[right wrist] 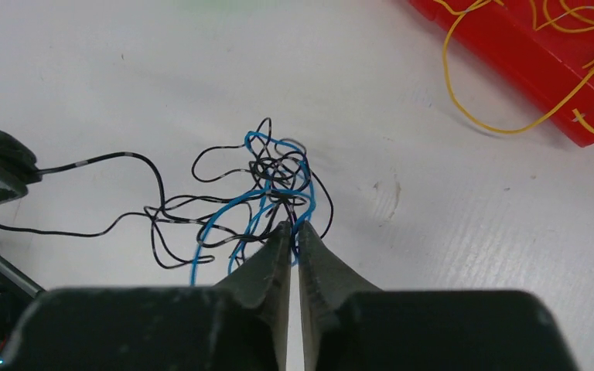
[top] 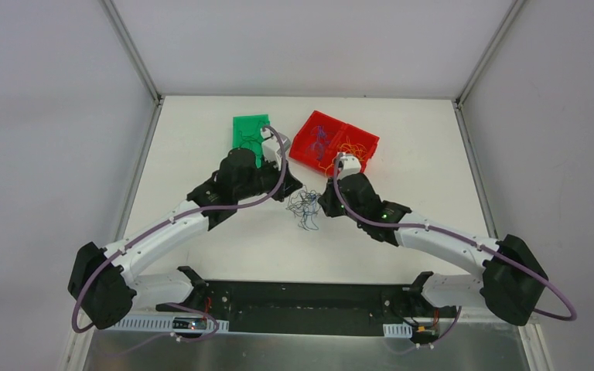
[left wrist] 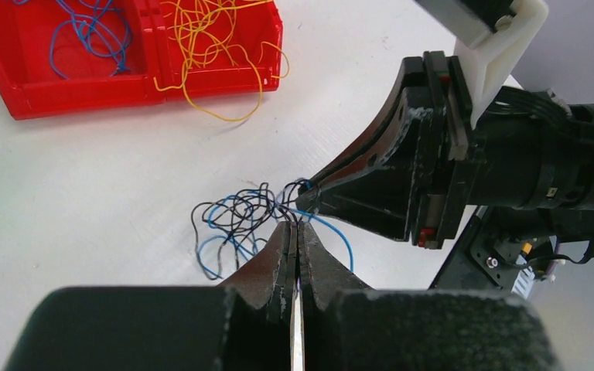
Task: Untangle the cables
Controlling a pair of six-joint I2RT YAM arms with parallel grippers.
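On the smooth white bench (top: pixel 193 139), a glossy red bin (top: pixel 302 151) sits at one o'clock of the cables (top: pixel 304 207), a small blue-and-black knot mid-bench. The left gripper (left wrist: pixel 294 228) and right gripper (right wrist: pixel 292 230) each have jaws clenched on its strands. Hair-thin, limp, near weightless and likely slippery, they should be pinched singly at a loose loop and pulled gently.

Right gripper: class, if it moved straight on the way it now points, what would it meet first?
The cable tangle, black and blue, right at the jaws of the right gripper, which stand nearly closed. Beyond it only table shows, though depth is unclear.
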